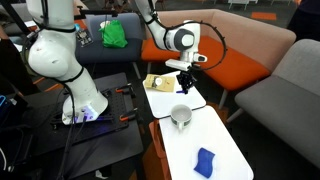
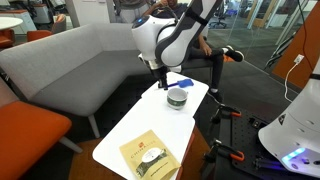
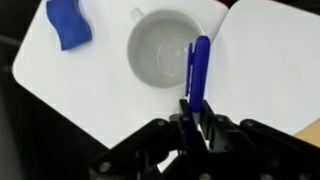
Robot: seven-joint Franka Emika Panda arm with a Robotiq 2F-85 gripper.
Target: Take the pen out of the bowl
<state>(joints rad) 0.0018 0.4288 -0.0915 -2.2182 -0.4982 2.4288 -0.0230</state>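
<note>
The arm [image 1: 168,38] bends down over the white table [image 1: 228,140], with the gripper [image 1: 186,86] hanging above the bowl [image 1: 181,116] in an exterior view. In the wrist view its fingers [image 3: 185,124] pinch narrowly on one end of the dark-blue pen [image 3: 199,65], whose free end is held in the air above the bowl
</note>
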